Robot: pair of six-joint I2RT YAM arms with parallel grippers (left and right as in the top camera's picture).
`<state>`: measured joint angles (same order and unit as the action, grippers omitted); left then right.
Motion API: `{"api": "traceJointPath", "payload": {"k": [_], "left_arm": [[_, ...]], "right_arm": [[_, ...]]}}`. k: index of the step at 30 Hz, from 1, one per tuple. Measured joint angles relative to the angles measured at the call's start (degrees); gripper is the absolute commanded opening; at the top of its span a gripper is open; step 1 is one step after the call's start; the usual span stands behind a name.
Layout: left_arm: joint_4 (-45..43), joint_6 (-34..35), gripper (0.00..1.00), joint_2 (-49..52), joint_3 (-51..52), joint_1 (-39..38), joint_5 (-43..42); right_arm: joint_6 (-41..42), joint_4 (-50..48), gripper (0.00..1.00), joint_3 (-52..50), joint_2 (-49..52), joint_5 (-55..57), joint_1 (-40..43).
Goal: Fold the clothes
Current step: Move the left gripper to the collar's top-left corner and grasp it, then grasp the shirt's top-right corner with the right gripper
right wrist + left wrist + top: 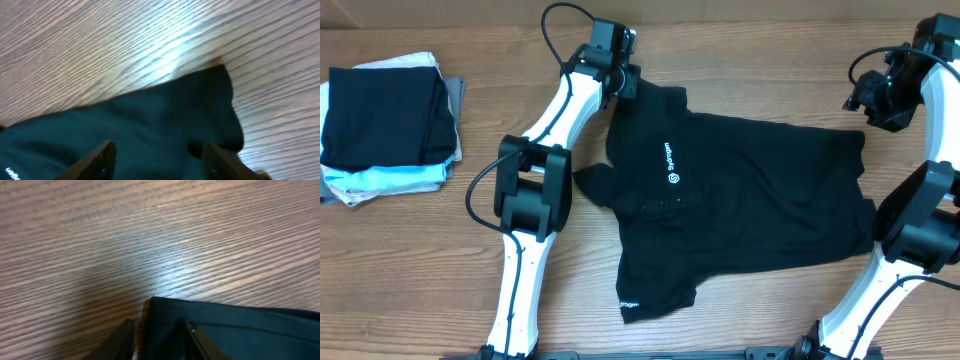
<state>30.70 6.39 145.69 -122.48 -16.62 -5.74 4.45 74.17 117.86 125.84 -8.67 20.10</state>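
The shirt [750, 190] lies spread on the table [770, 40], roughly mid-table. It is mostly flat but rumpled, with its logo [672, 180] facing up, one sleeve reaching toward the near edge, and nothing folded yet. A stack [385, 120] of folded garments sits well apart at the far left.

The left gripper [160, 342] is down at the shirt's far-left corner. Its jaws stand apart with the corner of the cloth lying between them, and a strip of bare wood shows between one finger and the fabric edge, so nothing is pinched. The right gripper [157, 160] is at the far-right corner, jaws also apart. They hover well above the fabric just short of the hem corner.

The step in hand looks like the first grasp, with both arms placed to take the far edge of the shirt at its two ends.

The next move probably calls for both grippers to settle low enough to catch the fabric and then close on it. They would then lift together and carry the far edge toward the near side. Keeping the two ends level should help the fold line stay straight.
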Motion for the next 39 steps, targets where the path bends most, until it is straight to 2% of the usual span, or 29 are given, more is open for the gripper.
{"api": "traceJointPath", "payload": {"k": [7,10,16,25,29,31,39], "left_arm": [[-1.0,-0.6,0.36,2.1,-1.1,0.0,0.0],[-0.9,-0.6,0.36,2.2,-1.3,0.0,-0.2],[0.5,-0.7,0.39,2.2,-1.7,0.0,-0.5],[1.8,-0.7,0.39,2.2,-2.1,0.0,-0.7],[2.6,-0.7,0.39,2.2,-2.4,0.0,-0.7],[2.7,-0.7,0.39,2.2,-2.4,0.0,-0.7],[3.4,-0.7,0.4,2.2,-2.6,0.0,-0.9]], "right_arm": [[-0.1,-1.8,0.7,0.0,0.0,3.5,0.0],[-0.2,-4.9,0.71,-0.5,0.0,4.7,0.0],[-0.1,-14.0,0.67,-8.3,0.0,5.7,0.2],[2.0,-19.5,0.63,-16.2,0.0,6.4,3.3],[2.2,-23.6,0.62,-20.9,0.0,4.8,5.2],[2.3,-25.4,0.59,-22.6,0.0,4.1,5.7],[2.6,-32.2,0.56,-25.6,0.0,-1.9,5.7]]}}
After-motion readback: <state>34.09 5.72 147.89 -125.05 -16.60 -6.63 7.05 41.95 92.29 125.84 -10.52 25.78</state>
